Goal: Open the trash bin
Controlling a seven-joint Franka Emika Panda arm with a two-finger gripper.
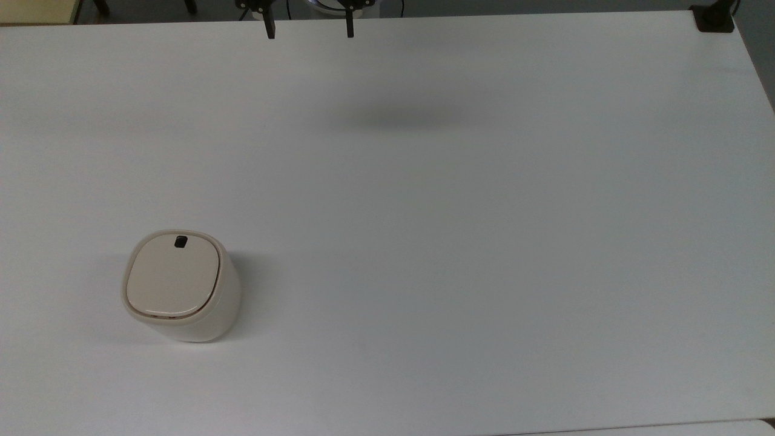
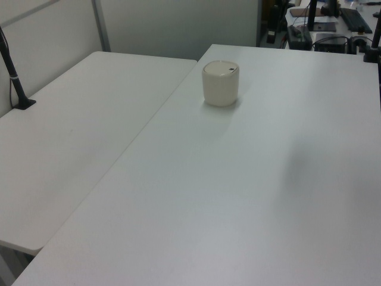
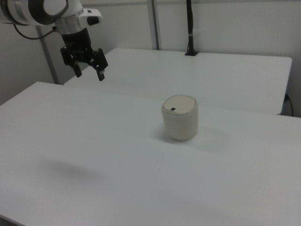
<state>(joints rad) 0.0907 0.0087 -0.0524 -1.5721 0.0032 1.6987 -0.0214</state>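
In the top view, the trash bin (image 1: 181, 286) is seen on the top view's left, standing upright on the white desk (image 1: 460, 242), toward the near-left part of the surface. Its flat lid (image 1: 172, 277) is shut and sits flush inside the rim, and the small black button (image 1: 180, 241) is seen at the edge of the lid that faces the top of the picture. Nothing has been done to the bin as far as can be judged: the lid is down and the button is untouched.

Further to the right, at the top edge of the top view, the end effector (image 1: 309, 27) is seen with its two dark fingers spread apart and nothing held between them. It is well apart from the bin. In the right view the end effector (image 3: 88, 71) hangs high above the desk on the right view's left, while the bin (image 3: 179, 117) stands near the middle.

The task is judged to be at its very start. The whole approach is left, then a press on the button, and the lid has not yet been raised.
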